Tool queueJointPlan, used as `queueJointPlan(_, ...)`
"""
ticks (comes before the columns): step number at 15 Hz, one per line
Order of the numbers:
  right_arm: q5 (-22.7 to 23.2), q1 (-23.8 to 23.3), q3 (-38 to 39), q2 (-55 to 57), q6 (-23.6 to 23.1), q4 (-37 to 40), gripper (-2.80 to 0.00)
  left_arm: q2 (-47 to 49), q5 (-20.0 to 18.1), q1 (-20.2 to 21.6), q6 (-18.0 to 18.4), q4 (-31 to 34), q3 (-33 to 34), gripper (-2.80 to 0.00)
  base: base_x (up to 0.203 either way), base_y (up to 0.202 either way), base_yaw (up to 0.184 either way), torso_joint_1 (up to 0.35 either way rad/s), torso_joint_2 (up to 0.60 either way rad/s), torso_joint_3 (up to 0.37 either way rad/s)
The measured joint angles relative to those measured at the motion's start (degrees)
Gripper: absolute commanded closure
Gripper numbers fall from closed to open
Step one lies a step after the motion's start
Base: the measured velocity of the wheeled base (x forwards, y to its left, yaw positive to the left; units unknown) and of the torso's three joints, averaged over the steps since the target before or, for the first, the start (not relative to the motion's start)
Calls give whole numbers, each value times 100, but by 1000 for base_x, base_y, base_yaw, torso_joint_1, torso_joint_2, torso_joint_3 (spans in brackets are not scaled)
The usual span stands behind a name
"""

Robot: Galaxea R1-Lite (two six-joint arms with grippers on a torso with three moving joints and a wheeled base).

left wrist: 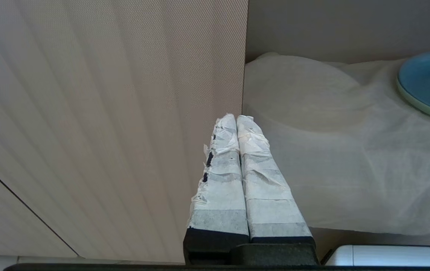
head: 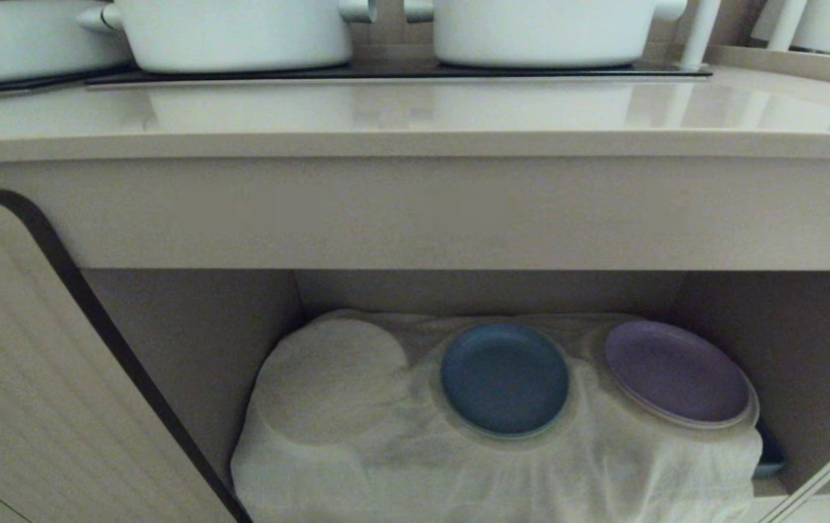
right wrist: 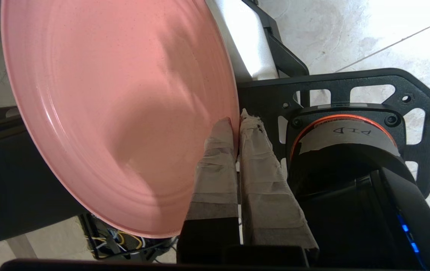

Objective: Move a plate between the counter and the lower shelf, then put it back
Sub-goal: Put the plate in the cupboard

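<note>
The pink plate [right wrist: 117, 113] fills much of the right wrist view, tilted on edge above the robot's own base. My right gripper [right wrist: 236, 122] is shut on its rim, one taped finger on each face. Neither the plate nor either arm shows in the head view. There the glossy beige counter [head: 415, 116] runs across the top. Below it lies the lower shelf [head: 357, 436], its floor draped in wrinkled white cloth. My left gripper [left wrist: 237, 118] is shut on nothing, parked in front of the cabinet door [left wrist: 105, 113] beside the shelf opening.
A blue plate [head: 504, 378] and a purple plate [head: 677, 373] rest on the shelf cloth, with a round covered hump [head: 328, 378] at the left. Two white pots [head: 233, 33] [head: 542, 29] stand on the counter's black panel [head: 400, 70]. The robot's black base [right wrist: 350, 150] and tiled floor [right wrist: 369, 34] lie below the plate.
</note>
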Motion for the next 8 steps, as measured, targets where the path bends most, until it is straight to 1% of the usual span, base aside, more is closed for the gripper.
queueJointPlan(8, -2, 112, -15, -5, 74, 4, 0, 0, -11, 0, 0, 4, 0, 0, 0, 0, 0, 0, 0, 0)
